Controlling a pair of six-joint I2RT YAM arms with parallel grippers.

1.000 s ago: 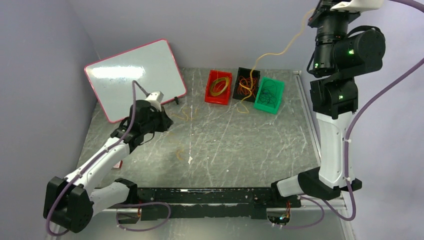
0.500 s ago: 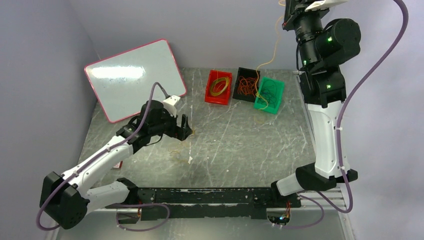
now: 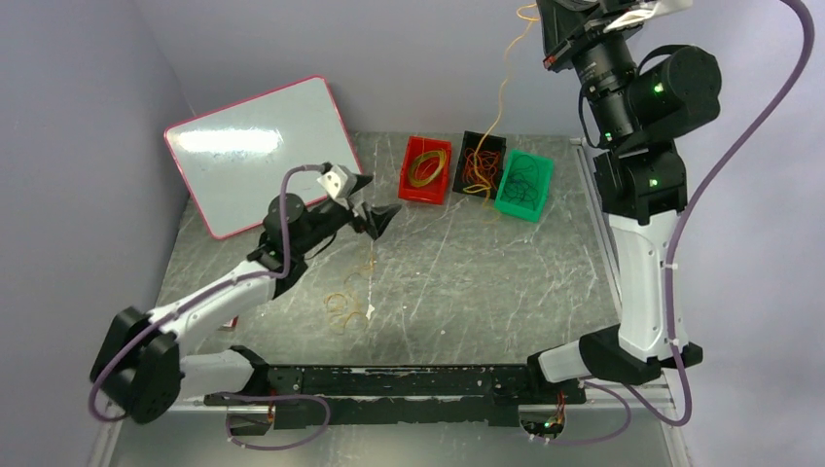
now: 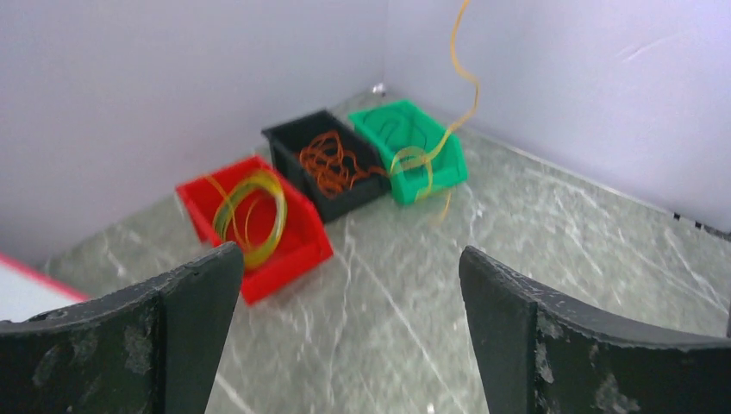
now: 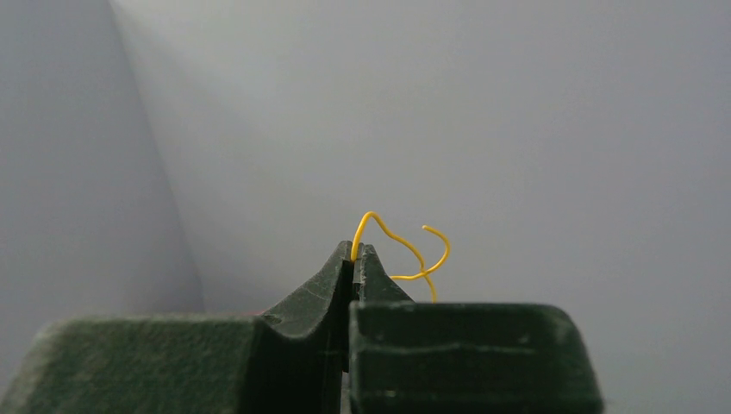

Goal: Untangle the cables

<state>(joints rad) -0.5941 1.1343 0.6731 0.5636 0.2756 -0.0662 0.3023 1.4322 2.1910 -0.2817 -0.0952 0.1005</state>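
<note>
My right gripper [image 3: 538, 14] is raised high at the back, shut on a thin yellow cable [image 3: 501, 92] that hangs down to the black bin [image 3: 465, 148] and green bin [image 3: 513, 207]. In the right wrist view the jaws [image 5: 355, 251] pinch the yellow cable [image 5: 405, 250] at its curled end. My left gripper [image 3: 376, 216] hovers open above the table with nothing between its fingers [image 4: 185, 297]. Below it lie loose yellow-orange cable loops [image 3: 340, 307]. The left wrist view shows the hanging cable [image 4: 461, 86] over the green bin [image 4: 440, 168].
A red bin [image 3: 407, 167] holds yellow loops, the black bin orange-red cables, the green one dark cables. A pink-framed whiteboard [image 3: 258, 146] leans at the back left. A black rail [image 3: 409, 381] runs along the near edge.
My left gripper opened and swung up and right, and the loops it carried now lie on the table. The right gripper moved left and slightly lower, still holding the yellow cable.
</note>
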